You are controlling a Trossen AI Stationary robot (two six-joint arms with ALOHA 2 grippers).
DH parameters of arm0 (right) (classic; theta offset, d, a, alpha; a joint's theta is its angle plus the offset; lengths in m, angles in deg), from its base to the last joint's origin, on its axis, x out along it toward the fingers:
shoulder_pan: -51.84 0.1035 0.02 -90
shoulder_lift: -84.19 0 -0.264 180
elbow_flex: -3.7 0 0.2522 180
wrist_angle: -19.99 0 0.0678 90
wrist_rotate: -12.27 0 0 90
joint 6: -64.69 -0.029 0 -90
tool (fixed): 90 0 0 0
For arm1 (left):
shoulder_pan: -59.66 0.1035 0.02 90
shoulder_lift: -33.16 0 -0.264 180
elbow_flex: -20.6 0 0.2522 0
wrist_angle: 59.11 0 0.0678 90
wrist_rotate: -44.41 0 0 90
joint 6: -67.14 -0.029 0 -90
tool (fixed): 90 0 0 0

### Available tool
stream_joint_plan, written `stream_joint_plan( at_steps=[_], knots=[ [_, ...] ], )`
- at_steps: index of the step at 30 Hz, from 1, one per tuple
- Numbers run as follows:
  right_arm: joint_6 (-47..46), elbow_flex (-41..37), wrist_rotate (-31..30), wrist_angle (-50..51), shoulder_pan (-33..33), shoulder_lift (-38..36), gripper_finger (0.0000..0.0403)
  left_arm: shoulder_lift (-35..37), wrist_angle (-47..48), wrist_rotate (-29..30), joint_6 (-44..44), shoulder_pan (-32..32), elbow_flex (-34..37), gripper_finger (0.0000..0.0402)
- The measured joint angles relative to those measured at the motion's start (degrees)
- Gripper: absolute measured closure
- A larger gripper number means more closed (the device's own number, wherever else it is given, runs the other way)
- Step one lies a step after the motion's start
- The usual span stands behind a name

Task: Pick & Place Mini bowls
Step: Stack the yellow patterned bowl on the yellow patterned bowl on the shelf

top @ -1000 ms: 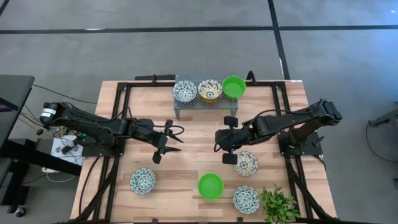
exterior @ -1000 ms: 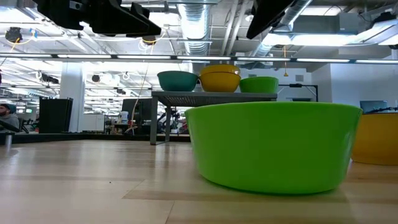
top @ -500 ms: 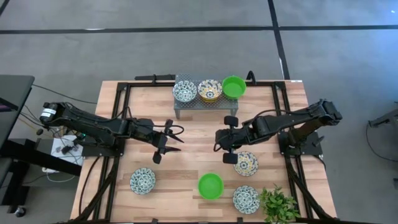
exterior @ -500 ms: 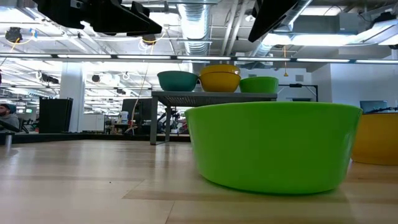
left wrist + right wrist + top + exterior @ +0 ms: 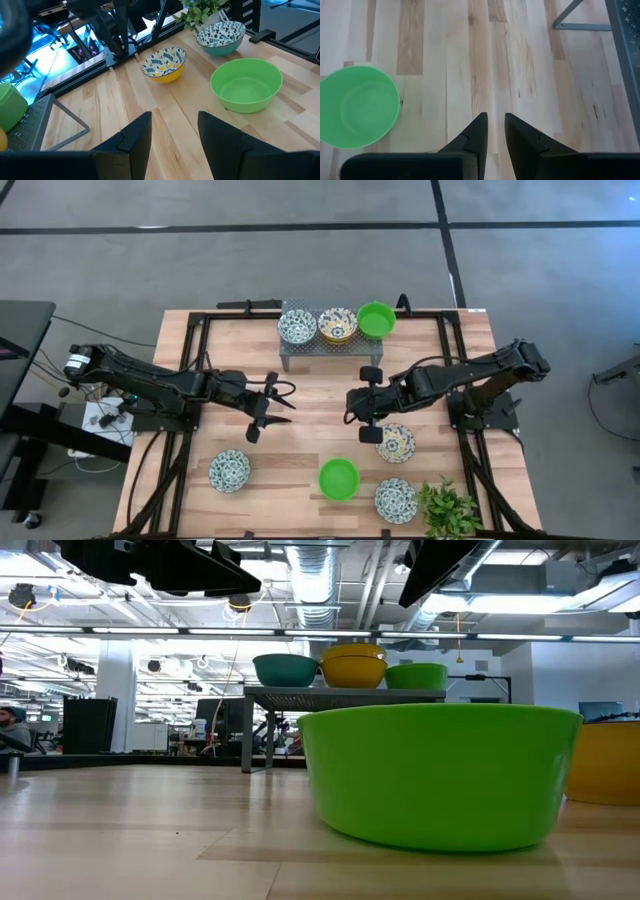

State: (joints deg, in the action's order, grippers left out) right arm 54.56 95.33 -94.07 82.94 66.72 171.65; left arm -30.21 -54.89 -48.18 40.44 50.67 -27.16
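Seven bowl spots show in the high view. On the grey rack (image 5: 322, 348) at the far edge sit a blue-and-white bowl (image 5: 297, 327), a yellow patterned stack (image 5: 337, 325) and a green bowl (image 5: 376, 319). On the wood rest a blue-and-white bowl (image 5: 229, 471), a green bowl (image 5: 338, 479), a yellow patterned bowl (image 5: 396, 443) and another blue-and-white bowl (image 5: 396, 500). My left gripper (image 5: 282, 397) hovers open over the table's middle, left of centre. My right gripper (image 5: 351, 406) hovers just beyond the yellow bowl, its fingers a narrow gap apart (image 5: 493, 125). Both hold nothing.
A green leafy plant (image 5: 447, 510) stands at the near right corner, beside the right blue-and-white bowl. Black frame rails (image 5: 195, 360) run along the table's left and right sides. Bare wood (image 5: 315, 420) lies between the two grippers and in front of the rack.
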Motion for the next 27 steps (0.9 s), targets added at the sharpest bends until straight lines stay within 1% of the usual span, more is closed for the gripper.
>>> stream_joint_plan(
  at_steps=[5, 12, 27],
  knots=[
    [0.02, 0.00, 3.20, 0.00, 0.53, 0.00, 0.0342, 0.00, -0.06, 0.00, 0.00, -0.01, 0.00, 0.0239],
    [0.00, 0.02, 3.23, 0.00, 2.01, 0.00, 0.0342, 0.00, -0.59, 0.00, 0.00, 0.00, 0.00, 0.0239],
    [0.00, 0.02, 3.23, -0.52, 2.02, 0.00, 0.0342, 0.00, -1.19, 0.00, 0.00, -0.02, 0.00, 0.0239]
  ],
)
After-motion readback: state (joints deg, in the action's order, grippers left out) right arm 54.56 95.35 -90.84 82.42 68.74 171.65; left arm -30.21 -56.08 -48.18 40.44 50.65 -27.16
